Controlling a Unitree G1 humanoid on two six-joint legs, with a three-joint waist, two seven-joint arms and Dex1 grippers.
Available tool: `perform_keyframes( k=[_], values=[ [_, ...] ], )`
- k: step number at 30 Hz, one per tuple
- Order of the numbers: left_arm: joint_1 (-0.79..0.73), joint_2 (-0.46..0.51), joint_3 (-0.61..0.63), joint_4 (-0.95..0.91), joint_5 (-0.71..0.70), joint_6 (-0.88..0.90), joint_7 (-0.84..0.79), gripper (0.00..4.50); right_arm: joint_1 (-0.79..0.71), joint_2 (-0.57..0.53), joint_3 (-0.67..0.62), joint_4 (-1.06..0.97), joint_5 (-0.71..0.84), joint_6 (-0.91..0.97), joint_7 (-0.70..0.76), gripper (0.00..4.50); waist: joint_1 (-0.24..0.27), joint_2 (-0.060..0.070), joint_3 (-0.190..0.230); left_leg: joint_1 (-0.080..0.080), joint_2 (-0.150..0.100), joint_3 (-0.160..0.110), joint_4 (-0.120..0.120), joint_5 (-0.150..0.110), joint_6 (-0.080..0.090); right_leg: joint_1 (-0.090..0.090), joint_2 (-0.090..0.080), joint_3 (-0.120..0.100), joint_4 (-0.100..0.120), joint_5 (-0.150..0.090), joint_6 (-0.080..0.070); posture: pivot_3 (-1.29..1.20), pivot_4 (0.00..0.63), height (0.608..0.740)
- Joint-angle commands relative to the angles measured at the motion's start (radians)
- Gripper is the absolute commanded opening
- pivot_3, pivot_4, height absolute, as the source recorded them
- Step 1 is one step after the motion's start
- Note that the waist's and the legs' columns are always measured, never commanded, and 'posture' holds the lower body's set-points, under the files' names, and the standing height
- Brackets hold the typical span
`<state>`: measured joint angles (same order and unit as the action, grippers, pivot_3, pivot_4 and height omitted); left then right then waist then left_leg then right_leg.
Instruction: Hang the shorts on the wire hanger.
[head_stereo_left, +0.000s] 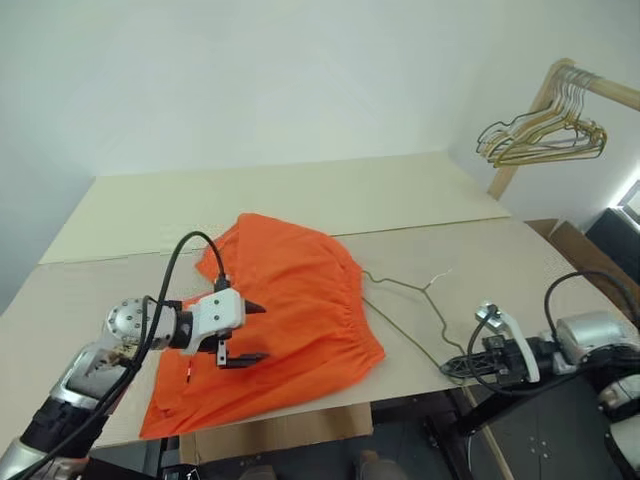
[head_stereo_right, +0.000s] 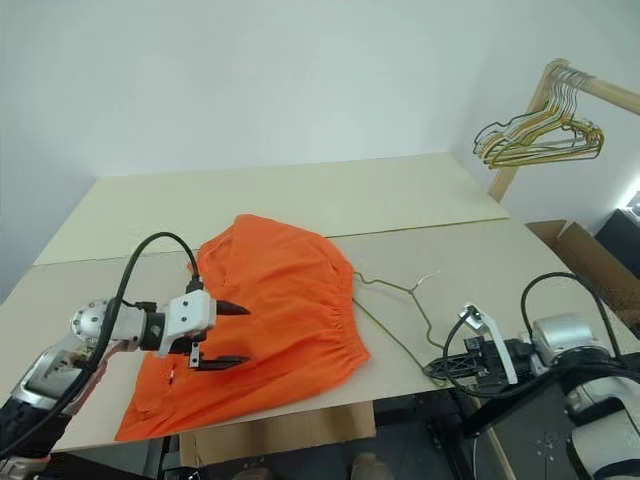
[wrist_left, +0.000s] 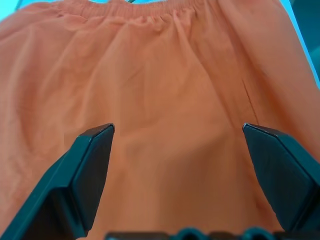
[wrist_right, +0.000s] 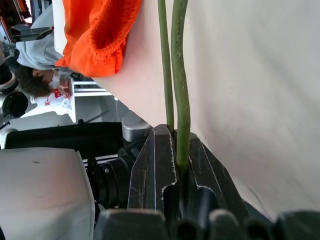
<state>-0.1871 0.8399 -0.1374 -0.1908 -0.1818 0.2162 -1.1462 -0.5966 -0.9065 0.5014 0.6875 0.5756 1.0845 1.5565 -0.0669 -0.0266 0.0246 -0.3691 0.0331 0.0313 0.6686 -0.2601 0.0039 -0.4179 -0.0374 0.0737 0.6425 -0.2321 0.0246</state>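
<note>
A pale wooden table is filling the middle of the frame; gold and dark hangers are hanging from a wooden rack at upper right.

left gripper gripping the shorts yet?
No. The left gripper hangs open over the shorts, its fingers spread wide apart with flat orange fabric showing between them.

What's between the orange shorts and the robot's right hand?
The wire hanger lies there on the table, running from the shorts to the right hand, which pinches its end. The head views show this.
</note>
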Motion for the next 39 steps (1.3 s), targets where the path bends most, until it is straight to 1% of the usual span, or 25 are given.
perform_keyframes(
  k=[1, 5, 7, 9, 15, 18, 23, 26, 28, 31, 35, 39],
  values=[
    [-0.010, 0.007, 0.017, -0.031, 0.006, -0.022, 0.011, 4.46, -0.062, 0.032, 0.020, 0.043, 0.007, -0.039, 0.058, 0.00, -0.005, 0.000, 0.000, 0.001, 0.000, 0.000, 0.000, 0.000, 0.000, 0.001, 0.000, 0.000, 0.000, 0.000, 0.000, 0.00, 0.000, 0.740],
    [-0.010, 0.011, 0.007, -0.023, 0.035, -0.032, 0.019, 4.46, -0.134, 0.099, 0.011, 0.165, -0.026, -0.061, 0.058, 0.00, -0.016, -0.001, 0.000, 0.004, 0.001, 0.000, 0.001, 0.000, 0.000, 0.005, 0.001, 0.000, 0.000, 0.000, 0.002, 0.00, 0.000, 0.740],
    [-0.008, 0.007, 0.007, -0.021, 0.038, -0.035, 0.020, 4.46, -0.170, 0.135, -0.008, 0.233, -0.036, -0.063, 0.058, 0.00, -0.016, -0.001, 0.000, 0.010, 0.001, -0.001, 0.000, 0.000, 0.000, 0.011, 0.002, 0.000, -0.001, -0.001, 0.003, 0.00, 0.000, 0.740],
    [-0.007, 0.001, 0.008, -0.022, 0.039, -0.035, 0.027, 4.46, -0.195, 0.159, -0.023, 0.278, -0.034, -0.057, 0.058, 0.00, -0.014, -0.001, 0.000, 0.012, 0.001, -0.001, 0.000, 0.000, 0.000, 0.013, 0.002, 0.000, -0.001, -0.002, 0.004, 0.01, 0.000, 0.740],
    [0.006, 0.001, 0.008, -0.032, 0.037, -0.030, 0.032, 4.46, -0.180, 0.119, 0.095, 0.149, 0.079, -0.007, 0.058, 0.00, 0.000, 0.000, 0.000, 0.011, 0.001, -0.001, 0.000, -0.001, 0.001, 0.013, 0.001, 0.000, -0.001, -0.002, 0.003, 0.02, 0.000, 0.740],
    [0.013, 0.003, 0.002, -0.030, 0.046, -0.035, 0.035, 4.46, -0.204, 0.118, 0.132, 0.160, 0.094, 0.009, 0.058, 0.00, 0.002, 0.001, 0.000, 0.011, 0.001, -0.001, 0.000, -0.001, 0.001, 0.013, 0.001, 0.000, -0.001, -0.002, 0.003, 0.02, 0.000, 0.740],
    [0.015, -0.002, -0.021, -0.017, 0.086, -0.058, 0.045, 4.46, -0.265, 0.168, 0.133, 0.270, 0.051, -0.003, 0.058, 0.00, 0.002, 0.001, 0.001, 0.011, 0.001, -0.001, 0.000, -0.001, 0.001, 0.013, 0.001, -0.001, -0.001, -0.002, 0.003, 0.02, 0.000, 0.740],
    [0.013, -0.010, -0.025, -0.016, 0.088, -0.058, 0.053, 4.46, -0.296, 0.207, 0.105, 0.338, 0.027, -0.014, 0.058, 0.00, 0.003, 0.001, 0.001, 0.011, 0.001, -0.001, 0.000, -0.001, 0.001, 0.013, 0.001, -0.001, -0.001, -0.002, 0.003, 0.03, 0.000, 0.740],
    [0.012, -0.011, -0.027, -0.015, 0.091, -0.060, 0.055, 4.46, -0.304, 0.218, 0.096, 0.352, 0.025, -0.021, 0.058, 0.00, 0.005, 0.001, 0.001, 0.011, 0.001, -0.001, 0.000, -0.001, 0.001, 0.012, 0.001, -0.001, -0.001, -0.002, 0.003, 0.03, 0.000, 0.740],
    [0.016, -0.009, -0.031, -0.010, 0.101, -0.069, 0.058, 4.46, -0.289, 0.213, 0.133, 0.293, 0.054, -0.027, 0.058, 0.00, 0.009, 0.001, 0.001, 0.010, 0.001, -0.001, 0.000, -0.001, 0.001, 0.012, 0.000, -0.001, -0.001, -0.001, 0.002, 0.03, 0.000, 0.740],
    [0.018, -0.008, -0.036, -0.006, 0.112, -0.077, 0.055, 4.46, -0.336, 0.286, 0.072, 0.428, -0.037, -0.075, 0.058, 0.00, 0.010, 0.001, 0.001, 0.011, 0.001, -0.001, 0.000, -0.001, 0.001, 0.012, 0.001, -0.001, -0.001, -0.001, 0.002, 0.03, 0.000, 0.740],
    [0.015, -0.011, -0.037, -0.002, 0.115, -0.082, 0.058, 4.46, -0.380, 0.331, -0.007, 0.525, -0.117, -0.115, 0.058, 0.00, 0.008, 0.001, 0.001, 0.011, 0.001, -0.001, 0.000, -0.001, 0.001, 0.012, 0.001, -0.001, 0.000, -0.001, 0.002, 0.03, 0.000, 0.740]
  ],
)
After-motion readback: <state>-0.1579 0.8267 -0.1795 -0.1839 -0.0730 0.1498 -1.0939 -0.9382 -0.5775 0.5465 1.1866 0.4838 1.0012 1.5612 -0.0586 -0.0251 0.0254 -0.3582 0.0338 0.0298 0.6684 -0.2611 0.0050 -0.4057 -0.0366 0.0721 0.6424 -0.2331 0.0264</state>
